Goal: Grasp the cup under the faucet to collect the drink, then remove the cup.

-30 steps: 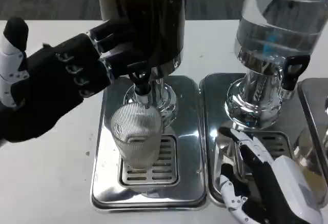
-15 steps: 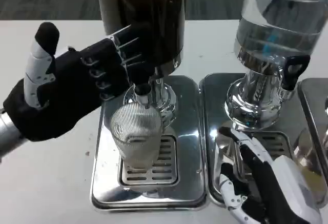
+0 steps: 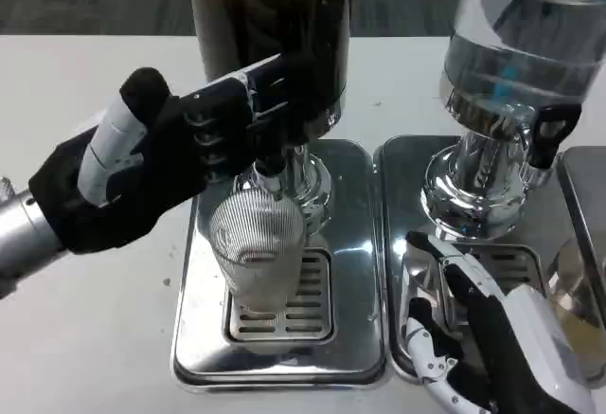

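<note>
faucet (image 3: 268, 170) mostly hidden behind the left hand (image 3: 156, 163), fingers reaching across it below the dark drink tank (image 3: 270, 45); impossible to tell whether pressing the lever or just touching. both tanks cut off at the top edge. right hand (image 3: 492, 333) cut off at the bottom corner, fingers spread, holding nothing, lying over the right drip tray (image 3: 402, 243) beside the clear tank (image 3: 516, 63). cup (image 3: 258, 253): clear, ribbed, upright on the left drip tray (image 3: 355, 272) grate, right under the faucet; fill level hard to make out.

Upright ribbed cup (image 3: 257, 253) under faucet (image 3: 268, 173)
</note>
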Action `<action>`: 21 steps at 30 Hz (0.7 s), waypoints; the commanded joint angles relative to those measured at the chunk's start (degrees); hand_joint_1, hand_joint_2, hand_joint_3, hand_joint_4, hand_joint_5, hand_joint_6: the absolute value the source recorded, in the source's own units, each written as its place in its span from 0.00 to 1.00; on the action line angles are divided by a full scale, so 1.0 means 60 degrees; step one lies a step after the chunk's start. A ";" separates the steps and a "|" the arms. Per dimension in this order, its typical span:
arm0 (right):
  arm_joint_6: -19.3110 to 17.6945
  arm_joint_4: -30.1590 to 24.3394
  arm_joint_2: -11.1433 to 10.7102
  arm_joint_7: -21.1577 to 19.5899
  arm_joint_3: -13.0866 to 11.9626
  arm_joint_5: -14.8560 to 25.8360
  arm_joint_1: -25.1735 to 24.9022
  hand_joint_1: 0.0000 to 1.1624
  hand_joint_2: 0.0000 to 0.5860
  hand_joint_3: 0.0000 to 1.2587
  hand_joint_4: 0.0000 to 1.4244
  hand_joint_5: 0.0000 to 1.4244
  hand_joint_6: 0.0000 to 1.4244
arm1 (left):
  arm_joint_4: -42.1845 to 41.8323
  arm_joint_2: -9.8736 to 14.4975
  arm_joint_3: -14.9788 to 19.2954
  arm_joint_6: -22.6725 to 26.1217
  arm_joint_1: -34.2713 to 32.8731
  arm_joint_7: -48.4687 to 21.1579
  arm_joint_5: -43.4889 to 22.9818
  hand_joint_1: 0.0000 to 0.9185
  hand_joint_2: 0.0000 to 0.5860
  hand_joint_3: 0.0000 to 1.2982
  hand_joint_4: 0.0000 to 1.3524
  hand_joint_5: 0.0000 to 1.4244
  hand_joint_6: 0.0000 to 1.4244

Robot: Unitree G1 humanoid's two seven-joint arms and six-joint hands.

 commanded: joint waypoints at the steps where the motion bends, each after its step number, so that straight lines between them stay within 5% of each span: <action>1: 0.0162 -0.0037 0.0017 0.0072 -0.0024 0.0069 -0.0002 0.46 0.99 0.13 0.08 0.05 0.11 | -0.0354 0.0031 -0.0173 -0.0557 0.0040 -0.0196 0.0248 0.00 0.07 0.07 0.00 0.03 0.00; 21: 0.0213 0.0023 -0.0052 0.0308 -0.0171 0.0324 -0.0216 0.46 0.99 0.13 0.08 0.05 0.11 | -0.0888 0.0126 -0.0247 -0.0847 0.0404 -0.0436 0.0237 0.00 0.09 0.09 0.00 0.05 0.00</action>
